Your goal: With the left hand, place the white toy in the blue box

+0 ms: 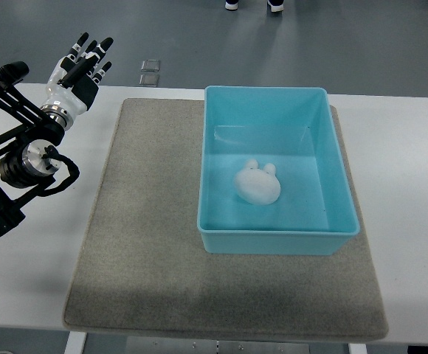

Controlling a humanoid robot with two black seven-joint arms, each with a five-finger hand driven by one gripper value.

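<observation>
Grey matting (155,243) covers the counter (406,184); white toy (257,184) is seen inside blue box (277,242). Left hand (77,70), fingers spread and empty, is best kept clear.

one toy (257,184) — one box (277,243)

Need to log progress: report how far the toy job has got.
Done: the small white rounded toy lies on the floor of the light blue plastic box. In hand: nothing; the left hand is open, off to the box's left. Left: apparently nothing.
</observation>
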